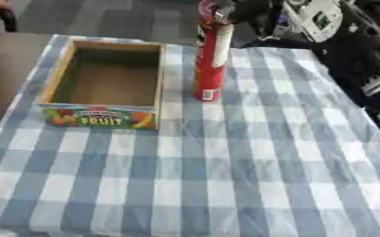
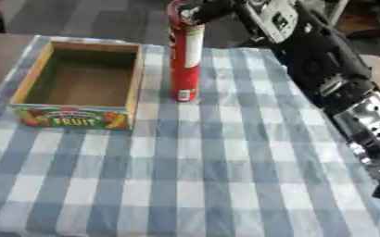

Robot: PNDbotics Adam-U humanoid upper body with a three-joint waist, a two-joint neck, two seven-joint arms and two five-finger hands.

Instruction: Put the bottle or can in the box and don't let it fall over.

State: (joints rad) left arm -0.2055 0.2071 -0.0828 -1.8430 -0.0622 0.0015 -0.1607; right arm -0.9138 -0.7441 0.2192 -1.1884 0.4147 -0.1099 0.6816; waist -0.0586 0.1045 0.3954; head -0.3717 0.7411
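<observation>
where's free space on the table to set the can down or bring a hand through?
The box interior is bare. The checked tablecloth is open across its whole near half and right of the red can. It is tight between can and box wall, and at the can's top, where the right hand sits.

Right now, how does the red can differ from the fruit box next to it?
The red can is tall, narrow and round; the fruit box is low, wide and rectangular. The can is closed with the right hand at its top, fingers hidden; the box is open-topped, empty and untouched. The can is mostly red; the box is wood-coloured with a colourful fruit label. Both sit upright on the checked tablecloth, can right of the box.
</observation>
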